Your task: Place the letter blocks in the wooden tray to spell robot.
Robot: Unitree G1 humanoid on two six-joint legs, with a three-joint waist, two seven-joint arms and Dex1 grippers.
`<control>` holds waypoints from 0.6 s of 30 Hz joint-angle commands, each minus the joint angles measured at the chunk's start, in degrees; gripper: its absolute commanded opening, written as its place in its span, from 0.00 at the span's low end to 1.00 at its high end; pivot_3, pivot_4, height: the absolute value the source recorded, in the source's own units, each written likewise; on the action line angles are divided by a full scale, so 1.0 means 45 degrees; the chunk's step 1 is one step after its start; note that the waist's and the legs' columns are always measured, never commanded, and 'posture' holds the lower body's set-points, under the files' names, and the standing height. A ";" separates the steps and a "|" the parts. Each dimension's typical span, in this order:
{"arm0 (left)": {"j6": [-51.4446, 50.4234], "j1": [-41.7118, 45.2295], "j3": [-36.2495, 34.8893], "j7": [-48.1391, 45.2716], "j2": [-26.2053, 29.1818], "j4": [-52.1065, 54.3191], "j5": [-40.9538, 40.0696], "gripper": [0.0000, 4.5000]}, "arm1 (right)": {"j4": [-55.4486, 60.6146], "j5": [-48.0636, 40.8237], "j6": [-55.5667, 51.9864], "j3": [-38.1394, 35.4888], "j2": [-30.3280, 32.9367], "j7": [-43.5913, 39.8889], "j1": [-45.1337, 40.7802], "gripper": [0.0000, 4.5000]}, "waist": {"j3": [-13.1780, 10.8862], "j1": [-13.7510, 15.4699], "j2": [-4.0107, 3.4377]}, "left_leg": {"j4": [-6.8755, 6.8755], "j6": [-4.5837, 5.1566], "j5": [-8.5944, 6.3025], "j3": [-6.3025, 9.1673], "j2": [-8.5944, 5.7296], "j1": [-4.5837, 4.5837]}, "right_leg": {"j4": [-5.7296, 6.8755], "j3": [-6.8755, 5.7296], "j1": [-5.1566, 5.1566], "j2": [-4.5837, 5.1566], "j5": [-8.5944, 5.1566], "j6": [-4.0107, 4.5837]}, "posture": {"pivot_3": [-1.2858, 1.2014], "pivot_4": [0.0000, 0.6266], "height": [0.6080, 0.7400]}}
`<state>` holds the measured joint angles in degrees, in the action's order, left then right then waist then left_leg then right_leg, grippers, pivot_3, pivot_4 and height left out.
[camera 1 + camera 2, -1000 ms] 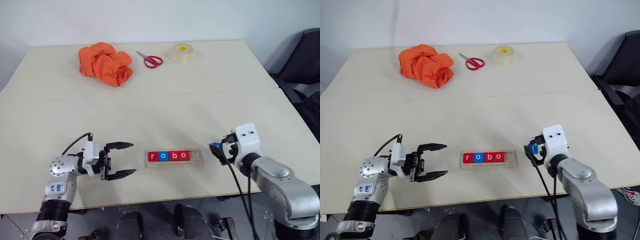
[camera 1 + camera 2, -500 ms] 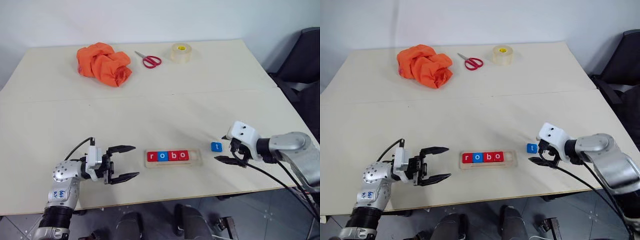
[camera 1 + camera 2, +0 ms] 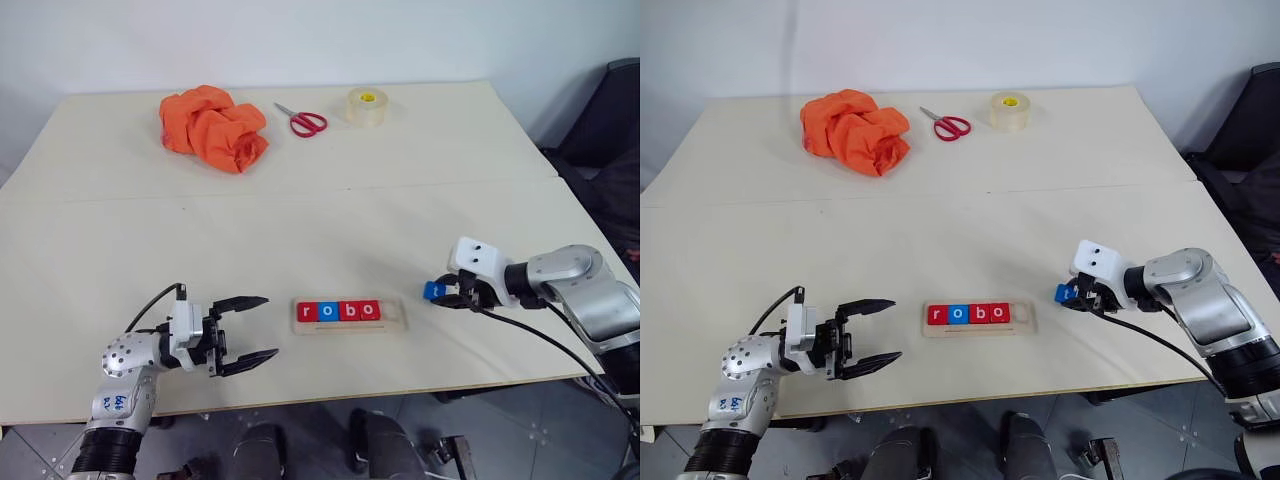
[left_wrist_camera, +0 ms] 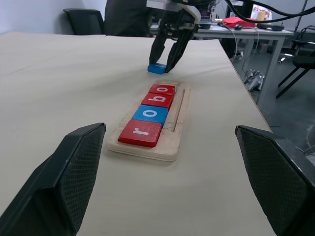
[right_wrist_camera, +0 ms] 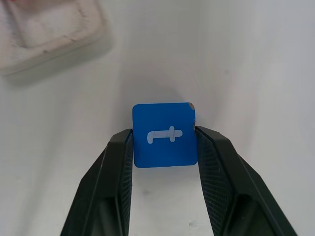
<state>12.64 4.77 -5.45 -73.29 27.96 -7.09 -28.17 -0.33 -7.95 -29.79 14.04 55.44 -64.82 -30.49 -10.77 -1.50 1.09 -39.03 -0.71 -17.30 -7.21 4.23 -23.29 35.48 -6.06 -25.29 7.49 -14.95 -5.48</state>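
Plainly right tool (image 5: pixel 165 147) clamps blue t block (image 5: pixel 164 134) — tray (image 5: pixel 49 34) cut off — left tool (image 3: pixel 245 332) apart.

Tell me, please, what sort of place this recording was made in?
Probably an office or lab: a pale table holds scissors and a tape roll, with black office chairs and cluttered desks behind.

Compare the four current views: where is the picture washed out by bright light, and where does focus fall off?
Right wrist view: the table is bleached near white, and the wooden tray corner looks soft, while the blue t block is crisp. Left wrist view: the near fingers loom large and soft. Eye views: evenly lit, with faint shadows.
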 commanded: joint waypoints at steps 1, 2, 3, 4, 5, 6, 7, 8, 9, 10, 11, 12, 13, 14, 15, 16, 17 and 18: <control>0.0195 -0.0009 -0.0088 -0.0032 0.0077 0.0330 -0.0099 1.00 | 0.1902 -0.0799 -0.1781 -0.0329 -0.0051 -0.0562 -0.1277 0.33 | -0.0003 -0.0030 -0.0006 | 0.0001 -0.0001 0.0000 -0.0001 0.0000 -0.0002 | 0.0005 0.0001 -0.0005 0.0000 0.0000 0.0000 | 0.52 0.24 1.00; 0.0211 0.0018 -0.0078 -0.0043 0.0067 0.0292 -0.0087 1.00 | 0.2317 -0.0961 -0.2247 -0.0251 -0.0111 -0.0677 -0.1515 0.33 | -0.0003 -0.0065 -0.0008 | 0.0001 -0.0002 0.0001 -0.0005 0.0004 -0.0002 | 0.0011 0.0006 -0.0017 -0.0002 -0.0001 0.0002 | 0.52 0.24 1.00; 0.0221 0.0050 -0.0061 -0.0044 0.0053 0.0259 -0.0070 1.00 | 0.2568 -0.0994 -0.2429 -0.0152 -0.0133 -0.0734 -0.1597 0.33 | -0.0002 -0.0059 -0.0009 | 0.0005 -0.0004 0.0001 -0.0004 0.0017 -0.0001 | 0.0016 0.0011 -0.0023 -0.0010 -0.0003 0.0006 | 0.52 0.24 1.00; 0.0254 0.0117 -0.0021 -0.0036 0.0008 0.0200 -0.0037 1.00 | 0.2930 -0.1006 -0.2838 0.0212 -0.0054 -0.0954 -0.1686 0.33 | -0.0003 -0.0027 -0.0008 | 0.0005 -0.0008 -0.0001 -0.0005 0.0035 0.0000 | 0.0015 0.0005 -0.0023 -0.0024 -0.0006 0.0011 | 0.52 0.24 1.00; 0.0273 0.0174 0.0018 -0.0019 -0.0036 0.0163 -0.0013 1.00 | 0.3211 -0.0940 -0.2997 0.0450 -0.0082 -0.0973 -0.1692 0.33 | -0.0002 -0.0018 -0.0007 | 0.0005 -0.0016 -0.0002 -0.0003 0.0047 -0.0001 | 0.0013 -0.0003 -0.0022 -0.0035 -0.0009 0.0016 | 0.52 0.24 1.00; 0.0300 0.0220 0.0045 -0.0007 -0.0086 0.0146 -0.0010 1.00 | 0.3421 -0.0841 -0.3144 0.0665 -0.0148 -0.0920 -0.1686 0.33 | -0.0002 0.0012 -0.0007 | 0.0004 -0.0023 -0.0007 -0.0004 0.0055 0.0000 | 0.0011 -0.0003 -0.0022 -0.0043 -0.0012 0.0022 | 0.52 0.24 1.00; 0.0314 0.0260 0.0069 0.0018 -0.0130 0.0132 0.0001 1.00 | 0.3533 -0.0770 -0.3209 0.0807 -0.0218 -0.0865 -0.1662 0.33 | -0.0002 0.0039 -0.0006 | 0.0004 -0.0024 -0.0007 -0.0002 0.0053 -0.0002 | 0.0011 -0.0006 -0.0020 -0.0040 -0.0014 0.0026 | 0.52 0.24 1.00; 0.0320 0.0277 0.0092 0.0039 -0.0160 0.0138 0.0015 1.00 | 0.3612 -0.0716 -0.3209 0.0912 -0.0269 -0.0827 -0.1613 0.33 | -0.0002 0.0054 -0.0006 | 0.0004 -0.0023 -0.0007 -0.0003 0.0047 -0.0004 | 0.0009 -0.0006 -0.0020 -0.0033 -0.0014 0.0026 | 0.52 0.24 1.00; 0.0332 0.0274 0.0111 0.0058 -0.0189 0.0149 0.0035 1.00 | 0.3691 -0.0645 -0.3172 0.1079 -0.0282 -0.0852 -0.1558 0.33 | -0.0002 0.0061 -0.0006 | 0.0003 -0.0020 -0.0009 -0.0004 0.0035 -0.0007 | 0.0009 -0.0005 -0.0020 -0.0021 -0.0014 0.0026 | 0.52 0.24 1.00; 0.0343 0.0243 0.0125 0.0079 -0.0214 0.0173 0.0047 1.00 | 0.3762 -0.0558 -0.3129 0.1264 -0.0299 -0.0872 -0.1505 0.33 | -0.0002 0.0056 -0.0007 | 0.0002 -0.0018 -0.0010 -0.0005 0.0025 -0.0008 | 0.0010 -0.0004 -0.0021 -0.0014 -0.0014 0.0026 | 0.52 0.24 1.00; 0.0357 0.0208 0.0139 0.0092 -0.0234 0.0205 0.0056 1.00 | 0.3775 -0.0478 -0.3069 0.1431 -0.0315 -0.0884 -0.1485 0.33 | -0.0002 0.0045 -0.0006 | 0.0002 -0.0014 -0.0012 -0.0006 0.0015 -0.0008 | 0.0010 -0.0002 -0.0021 -0.0007 -0.0014 0.0025 | 0.52 0.24 1.00; 0.0368 0.0161 0.0142 0.0111 -0.0249 0.0246 0.0059 1.00 | 0.3763 -0.0406 -0.2970 0.1571 -0.0331 -0.0917 -0.1484 0.33 | -0.0002 0.0025 -0.0007 | 0.0001 -0.0012 -0.0013 -0.0008 0.0013 -0.0008 | 0.0010 0.0000 -0.0021 -0.0005 -0.0014 0.0025 | 0.52 0.24 1.00; 0.0383 0.0090 0.0128 0.0126 -0.0251 0.0296 0.0053 1.00 | 0.3718 -0.0318 -0.2882 0.1713 -0.0354 -0.0948 -0.1514 0.33 | -0.0002 0.0015 -0.0006 | 0.0001 -0.0012 -0.0013 -0.0008 0.0012 -0.0008 | 0.0010 0.0001 -0.0021 -0.0005 -0.0014 0.0024 | 0.52 0.24 1.00; 0.0387 0.0058 0.0122 0.0143 -0.0252 0.0323 0.0052 1.00 | 0.3663 -0.0257 -0.2814 0.1800 -0.0368 -0.0979 -0.1550 0.33 | -0.0002 0.0009 -0.0006 | 0.0001 -0.0012 -0.0013 -0.0008 0.0013 -0.0008 | 0.0010 0.0001 -0.0021 -0.0008 -0.0014 0.0024 | 0.52 0.24 1.00; 0.0405 0.0008 0.0105 0.0168 -0.0248 0.0354 0.0054 1.00 | 0.3609 -0.0201 -0.2735 0.1905 -0.0400 -0.1008 -0.1600 0.33 | -0.0002 0.0006 -0.0006 | 0.0001 -0.0012 -0.0013 -0.0008 0.0015 -0.0007 | 0.0010 0.0001 -0.0021 -0.0010 -0.0014 0.0024 | 0.52 0.24 1.00; 0.0400 -0.0052 0.0087 0.0219 -0.0249 0.0408 0.0046 1.00 | 0.3504 -0.0152 -0.2673 0.1992 -0.0483 -0.1010 -0.1682 0.33 | -0.0002 0.0001 -0.0007 | 0.0001 -0.0012 -0.0013 -0.0008 0.0015 -0.0007 | 0.0011 0.0001 -0.0022 -0.0010 -0.0014 0.0024 | 0.52 0.24 1.00; 0.0414 -0.0131 0.0076 0.0257 -0.0244 0.0472 0.0039 1.00 | 0.3400 -0.0075 -0.2591 0.2090 -0.0557 -0.1029 -0.1759 0.33 | -0.0002 -0.0018 -0.0006 | 0.0001 -0.0012 -0.0013 -0.0008 0.0016 -0.0006 | 0.0011 0.0000 -0.0021 -0.0012 -0.0014 0.0024 | 0.52 0.24 1.00; 0.0417 -0.0233 0.0058 0.0325 -0.0248 0.0551 0.0030 1.00 | 0.3272 0.0014 -0.2476 0.2197 -0.0652 -0.1060 -0.1847 0.33 | -0.0002 -0.0037 -0.0007 | 0.0001 -0.0013 -0.0012 -0.0009 0.0017 -0.0006 | 0.0012 0.0001 -0.0022 -0.0012 -0.0014 0.0024 | 0.52 0.24 1.00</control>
<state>13.81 4.49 -5.02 -72.29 26.97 -6.93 -27.79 14.34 -8.78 -42.20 23.99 53.03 -69.22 -37.62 -10.78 -1.67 1.06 -39.02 -0.77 -17.36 -7.26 4.32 -23.30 35.54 -6.06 -25.39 7.43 -15.01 -5.37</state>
